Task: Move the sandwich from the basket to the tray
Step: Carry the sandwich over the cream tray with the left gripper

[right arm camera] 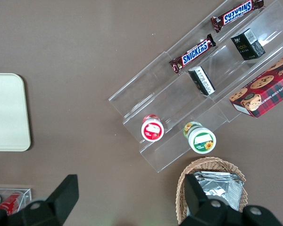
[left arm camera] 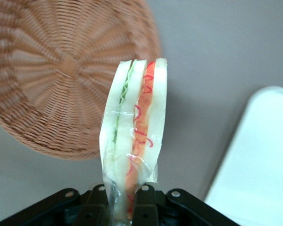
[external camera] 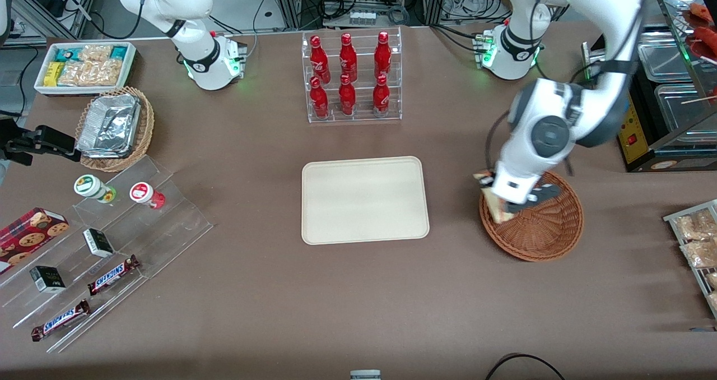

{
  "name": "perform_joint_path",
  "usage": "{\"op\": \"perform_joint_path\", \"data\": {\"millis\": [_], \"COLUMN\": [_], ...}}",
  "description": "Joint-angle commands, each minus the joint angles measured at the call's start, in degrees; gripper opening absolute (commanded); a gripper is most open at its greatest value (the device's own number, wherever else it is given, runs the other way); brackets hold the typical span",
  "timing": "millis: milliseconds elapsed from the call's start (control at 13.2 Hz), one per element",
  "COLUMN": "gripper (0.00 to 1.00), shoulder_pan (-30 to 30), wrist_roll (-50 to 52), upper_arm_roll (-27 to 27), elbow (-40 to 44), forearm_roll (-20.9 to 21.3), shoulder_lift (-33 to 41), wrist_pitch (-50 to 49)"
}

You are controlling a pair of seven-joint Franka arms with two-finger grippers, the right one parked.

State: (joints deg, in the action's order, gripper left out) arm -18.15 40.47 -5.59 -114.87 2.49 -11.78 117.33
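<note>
Your gripper (left arm camera: 124,200) pinches the sandwich (left arm camera: 134,122), lifted above the basket (external camera: 540,223) rim, at the tray's (external camera: 364,199) 3 o'clock.

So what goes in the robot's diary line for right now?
gripper: shut on sandwich | lifted above basket rim | tray: bare

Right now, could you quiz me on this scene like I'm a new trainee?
1. True or false: the gripper is shut on the sandwich.
2. Is the sandwich resting in the basket or lifted above it?
3. Multiple choice: what lies on the tray? A) a sandwich B) a bottle C) nothing

Key: 1 true. 2 lifted, near the basket's rim on the tray's side. 3 C.
</note>
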Motion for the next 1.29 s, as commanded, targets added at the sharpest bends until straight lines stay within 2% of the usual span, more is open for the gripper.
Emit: {"op": "perform_joint_path", "data": {"millis": [0, 227, 529, 983, 1210], "gripper": [0.00, 0.00, 0.00, 0.00, 0.00], "shoulder_pan": [-6.61, -13.39, -18.93, -21.23, -21.23], "wrist_roll": [-0.83, -0.22, 0.57, 10.49, 11.48], "upper_arm_roll": [0.76, 0.32, -0.12, -1.25, -1.53], "elbow": [7.00, 20.17, 30.73, 47.26, 48.69], "forearm_roll": [-0.02, -0.72, -2.22, -3.19, -3.01], "shoulder_lift": [-4.55, -13.76, -22.30, -35.39, -37.17], "wrist_pitch": [-3.41, -10.26, -11.25, -11.07, -10.90]}}
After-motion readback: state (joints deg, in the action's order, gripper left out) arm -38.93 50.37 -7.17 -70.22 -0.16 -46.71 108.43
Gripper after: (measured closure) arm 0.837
